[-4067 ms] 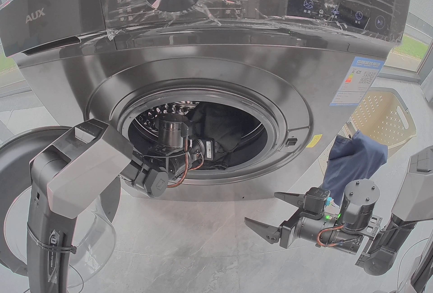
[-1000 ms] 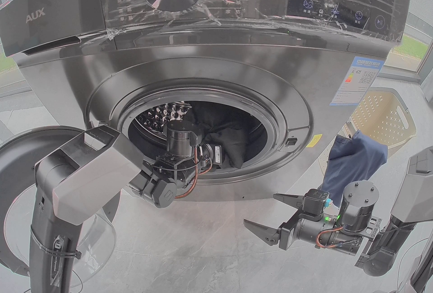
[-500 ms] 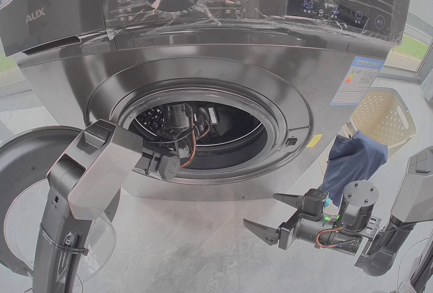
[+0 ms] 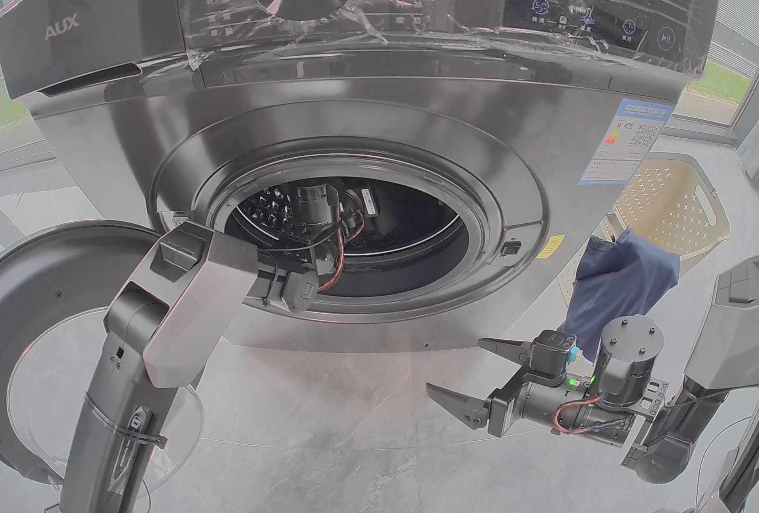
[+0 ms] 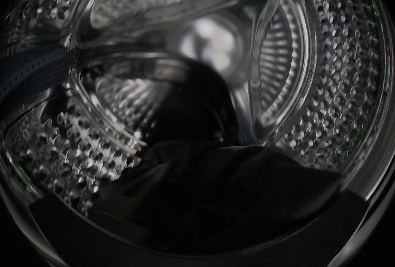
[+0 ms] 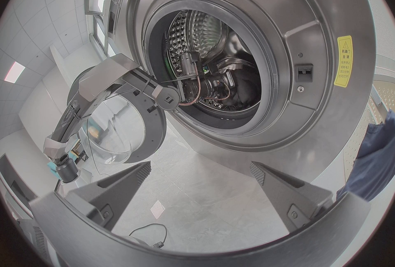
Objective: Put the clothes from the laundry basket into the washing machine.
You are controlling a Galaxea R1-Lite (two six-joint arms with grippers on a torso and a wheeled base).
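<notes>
We count two garments. The dark garment [image 5: 214, 189] lies crumpled inside the drum [image 5: 341, 74] of the washing machine [image 4: 379, 111], just ahead of the left gripper [image 4: 365, 202], which reaches in through the round opening. The heap spreads wider than it is high, and no end of it points any clear way. This gripper is half open, but we cannot tell whether it touches the cloth.

The blue garment [image 4: 621, 285] hangs over the rim of the one laundry basket [image 4: 672, 202], which stands on the robot's right side of the machine. Its long axis runs from the rim down toward the floor, with the loose end lowest. It is near the right gripper [image 4: 457, 366] but behind that gripper's wrist, apart from the jaws.

The right gripper hovers above the floor [image 4: 340, 412] in front of the machine, aimed toward the robot's left, away from the basket. Its jaws stand wide apart and hold nothing.

The machine's door [image 4: 47, 285] stands swung open on the robot's left.
</notes>
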